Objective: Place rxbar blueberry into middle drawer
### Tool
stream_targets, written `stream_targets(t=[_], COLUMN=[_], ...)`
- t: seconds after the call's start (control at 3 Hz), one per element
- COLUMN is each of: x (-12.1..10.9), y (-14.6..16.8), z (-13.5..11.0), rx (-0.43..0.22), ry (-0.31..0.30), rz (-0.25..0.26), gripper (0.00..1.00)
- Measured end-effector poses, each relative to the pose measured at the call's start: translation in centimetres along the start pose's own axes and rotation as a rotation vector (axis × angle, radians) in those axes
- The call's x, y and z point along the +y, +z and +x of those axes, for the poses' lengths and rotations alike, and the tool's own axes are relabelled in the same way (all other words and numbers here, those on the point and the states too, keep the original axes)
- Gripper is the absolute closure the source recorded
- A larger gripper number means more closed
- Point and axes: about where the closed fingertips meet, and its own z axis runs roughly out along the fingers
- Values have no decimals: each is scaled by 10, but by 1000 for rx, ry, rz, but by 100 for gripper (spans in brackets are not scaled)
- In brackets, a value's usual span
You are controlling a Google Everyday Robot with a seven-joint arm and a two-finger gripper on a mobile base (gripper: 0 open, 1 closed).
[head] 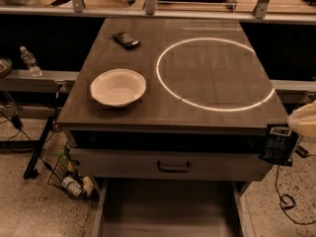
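Status: carry phase, bar not yet delivered. The gripper (295, 127) is at the far right edge of the camera view, off the table's (217, 83) front right corner and above the level of the tabletop. It has hold of the snack bar (279, 144), closed on the upper end. The bar hangs roughly upright in the air with nothing under it, dark blue wrapper facing the camera, a pale label near its top. Only the cream-coloured end of the gripper shows; the arm behind it is out of frame. The target drawer (168, 214) stands pulled out at the bottom of the view, with nothing visible on the part of its grey floor that shows. It lies below and to the left of the bar, well apart from it. Above it is a closed drawer front (123, 163) with a black handle. On the tabletop are a white bowl (118, 87), a black bar (126, 39) near the back and a ring of light (216, 73). Done, by my reading: pickup and lift clear of the table. Left: move left over the drawer, lower, release, withdraw.
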Motion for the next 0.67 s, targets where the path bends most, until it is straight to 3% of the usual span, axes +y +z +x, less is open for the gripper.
stream_targets(t=[0.33,0.67], x=[1,5], y=[1,14], z=[1,11], rx=[1,-7], ry=[3,27], rz=[-1,-36], gripper=[100,100])
